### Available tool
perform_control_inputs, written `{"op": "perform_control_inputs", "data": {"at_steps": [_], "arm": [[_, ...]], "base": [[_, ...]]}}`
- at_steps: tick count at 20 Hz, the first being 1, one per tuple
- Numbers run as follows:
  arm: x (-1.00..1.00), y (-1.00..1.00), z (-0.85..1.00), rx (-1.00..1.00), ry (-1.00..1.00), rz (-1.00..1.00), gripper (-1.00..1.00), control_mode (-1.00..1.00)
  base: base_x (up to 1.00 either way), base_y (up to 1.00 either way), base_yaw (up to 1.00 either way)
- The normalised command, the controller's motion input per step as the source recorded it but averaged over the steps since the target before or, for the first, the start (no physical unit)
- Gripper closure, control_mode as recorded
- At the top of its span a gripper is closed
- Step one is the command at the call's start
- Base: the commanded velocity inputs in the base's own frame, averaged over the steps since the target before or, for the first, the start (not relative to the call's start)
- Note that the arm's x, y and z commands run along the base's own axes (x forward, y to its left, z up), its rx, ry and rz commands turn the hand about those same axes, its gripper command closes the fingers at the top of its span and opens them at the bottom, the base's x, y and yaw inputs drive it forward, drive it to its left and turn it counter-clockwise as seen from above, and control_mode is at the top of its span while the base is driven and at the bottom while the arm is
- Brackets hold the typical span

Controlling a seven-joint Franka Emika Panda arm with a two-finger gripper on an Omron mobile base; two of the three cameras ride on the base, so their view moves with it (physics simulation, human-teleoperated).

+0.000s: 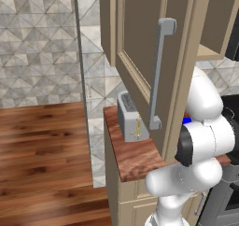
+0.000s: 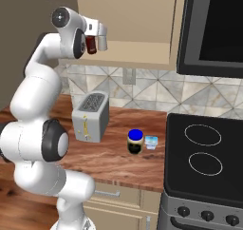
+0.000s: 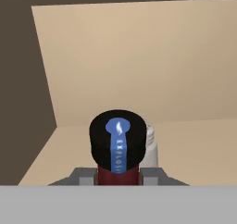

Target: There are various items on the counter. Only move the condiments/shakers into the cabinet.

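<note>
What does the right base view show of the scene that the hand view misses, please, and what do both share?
Right base view alone: the toaster, the blue-lidded jar and a small pale container on the counter, beside the stove.

Hand view alone: the bottle's black cap end-on, and a small white thing behind it on the cabinet floor.

Both: the gripper shut on the dark red bottle at the open cabinet.

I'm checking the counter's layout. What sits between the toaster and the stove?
In the right base view, a blue-lidded jar and a small pale container stand on the counter between the toaster and the stove.
</note>
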Motion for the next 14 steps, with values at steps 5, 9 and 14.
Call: {"op": "perform_control_inputs", "data": {"at_steps": [5,9,14], "arm": [[0.15,0.0,0.0,0.0,0.0,0.0,-1.0,-1.0],[0.16,0.0,-0.01,0.0,0.0,0.0,-1.0,-1.0],[0.17,0.0,0.0,0.0,0.0,0.0,-1.0,-1.0]], "base": [[0.0,0.0,0.0],[0.0,0.0,0.0],[0.0,0.0,0.0]]}}
